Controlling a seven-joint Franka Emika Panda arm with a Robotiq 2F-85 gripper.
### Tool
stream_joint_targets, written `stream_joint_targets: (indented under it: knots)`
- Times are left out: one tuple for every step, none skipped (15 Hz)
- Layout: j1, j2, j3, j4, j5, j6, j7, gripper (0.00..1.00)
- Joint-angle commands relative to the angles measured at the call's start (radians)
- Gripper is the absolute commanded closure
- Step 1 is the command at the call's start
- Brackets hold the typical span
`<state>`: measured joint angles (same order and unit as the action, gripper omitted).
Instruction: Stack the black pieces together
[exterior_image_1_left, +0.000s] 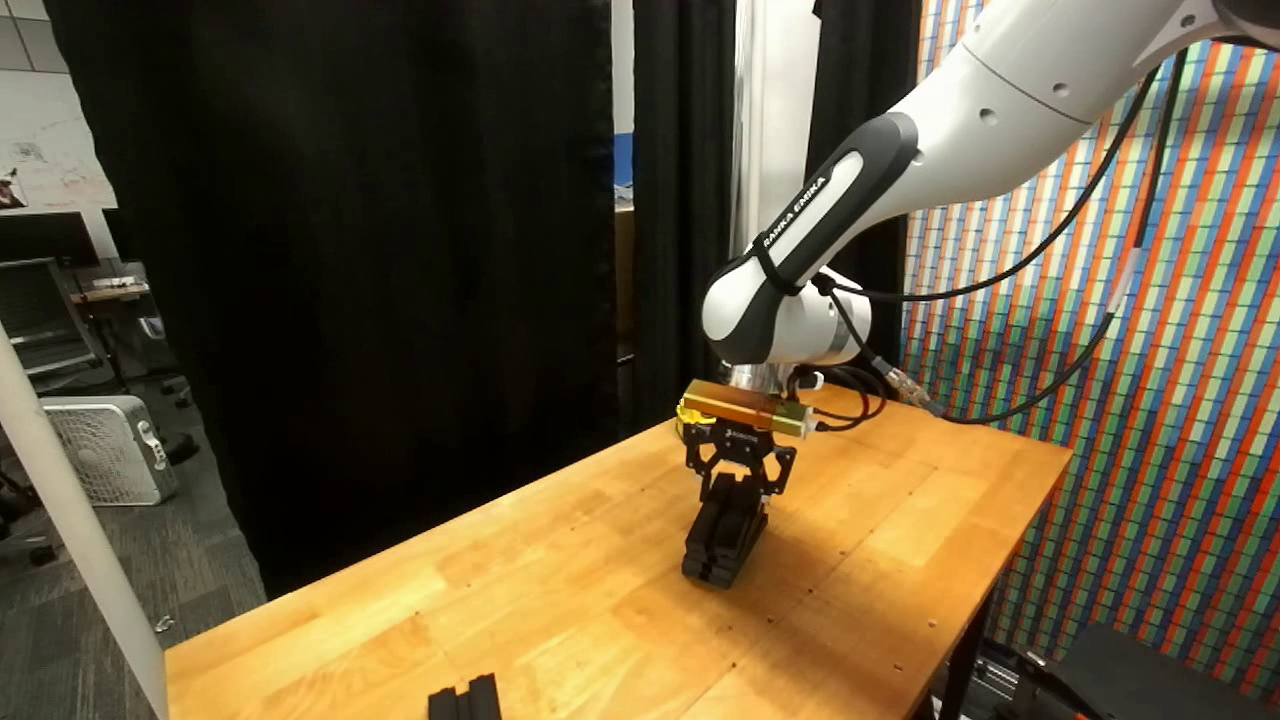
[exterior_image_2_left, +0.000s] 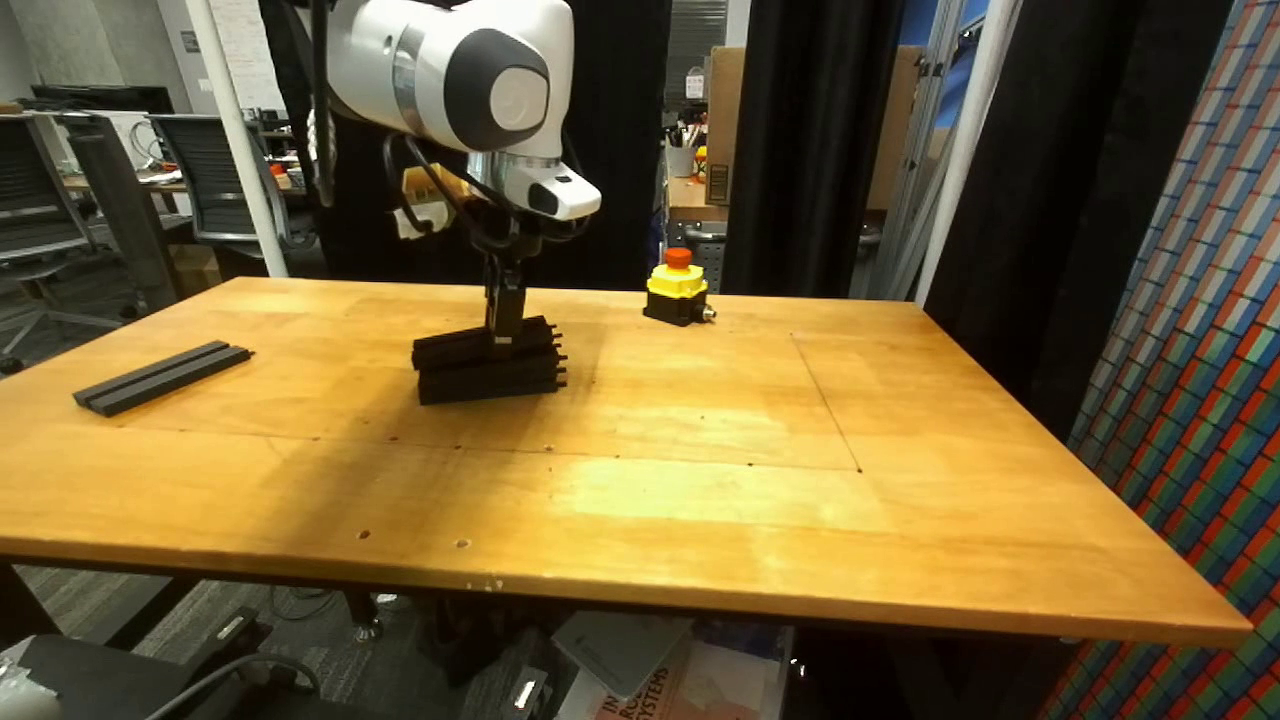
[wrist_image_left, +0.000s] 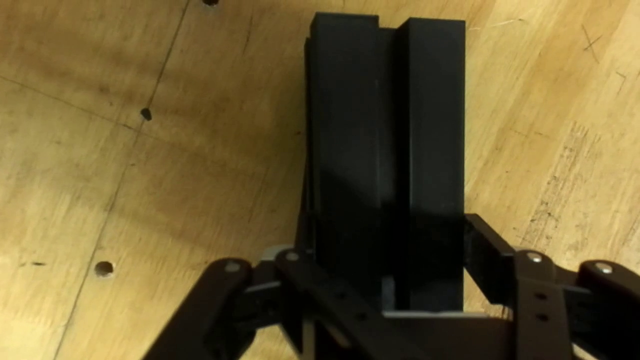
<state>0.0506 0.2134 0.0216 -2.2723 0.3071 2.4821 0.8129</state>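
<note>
Gripper (wrist_image_left: 386, 239) is clamped across the topmost black piece (wrist_image_left: 345, 125), whose long axis is laid nearly along the stack (exterior_image_2_left: 485, 384) beneath, well inside the counter's (exterior_image_2_left: 700, 520) edges.

In an exterior view, "RANKA EMIKA" runs up the robot arm (exterior_image_1_left: 950, 150) between one and two o'clock from the middle, and small "ROBOTIQ" lettering marks the gripper (exterior_image_1_left: 738, 490) at four. In an exterior view, a printed cover (exterior_image_2_left: 720, 682) at six shows "IN", "RO" and "SYSTEMS".

In an exterior view: stack (exterior_image_2_left: 488, 378) on table (exterior_image_2_left: 700, 520) | loose piece (exterior_image_2_left: 165, 378) left of stack | button (exterior_image_2_left: 677, 285) right, behind stack
</note>
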Motion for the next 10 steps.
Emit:
stream_joint_targets:
  knots:
    - [-0.006,-0.002,0.001,0.003,0.036,0.013,-0.038,0.53]
    - [-0.006,-0.002,0.000,0.003,0.036,0.012,-0.037,0.53]
    - [-0.006,-0.002,0.000,0.002,0.038,0.010,-0.036,0.25]
    - [-0.007,-0.004,0.000,0.002,0.040,0.010,-0.036,0.06]
    - [-0.007,-0.004,0.000,0.001,0.042,0.009,-0.035,0.06]
    - [-0.007,-0.005,-0.001,0.000,0.044,0.009,-0.033,0.05]
    - [-0.008,-0.006,-0.001,-0.001,0.047,0.008,-0.033,0.01]
    - [-0.008,-0.007,0.000,-0.002,0.050,0.008,-0.033,0.00]
    - [-0.007,-0.008,0.000,-0.003,0.053,0.007,-0.033,0.00]
    - [-0.007,-0.009,0.000,-0.003,0.054,0.007,-0.032,0.00]
